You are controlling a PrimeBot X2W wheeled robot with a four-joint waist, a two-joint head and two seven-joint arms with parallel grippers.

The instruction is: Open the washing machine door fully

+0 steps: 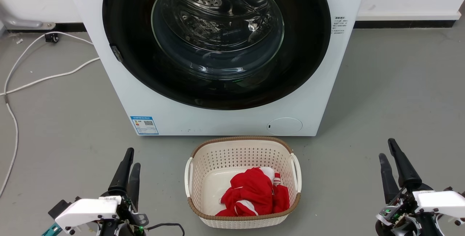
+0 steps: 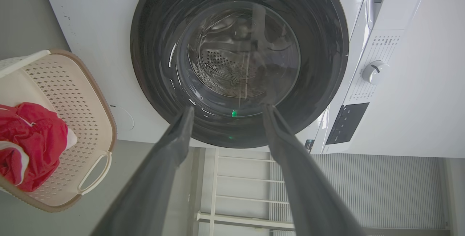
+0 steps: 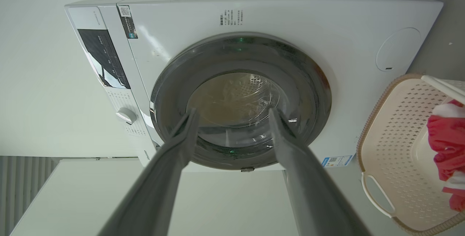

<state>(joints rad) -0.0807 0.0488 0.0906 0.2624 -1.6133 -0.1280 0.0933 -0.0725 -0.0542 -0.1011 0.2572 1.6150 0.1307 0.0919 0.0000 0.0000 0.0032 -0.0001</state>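
Probably the door is heavy and slippery, best pulled by the little catch on its edge; left gripper and right gripper are spread apart, empty

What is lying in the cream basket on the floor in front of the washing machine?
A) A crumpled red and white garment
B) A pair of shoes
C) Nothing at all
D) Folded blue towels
A: the head view shows a crumpled red and white garment lying inside the cream basket, which stands on the floor just before the washing machine.
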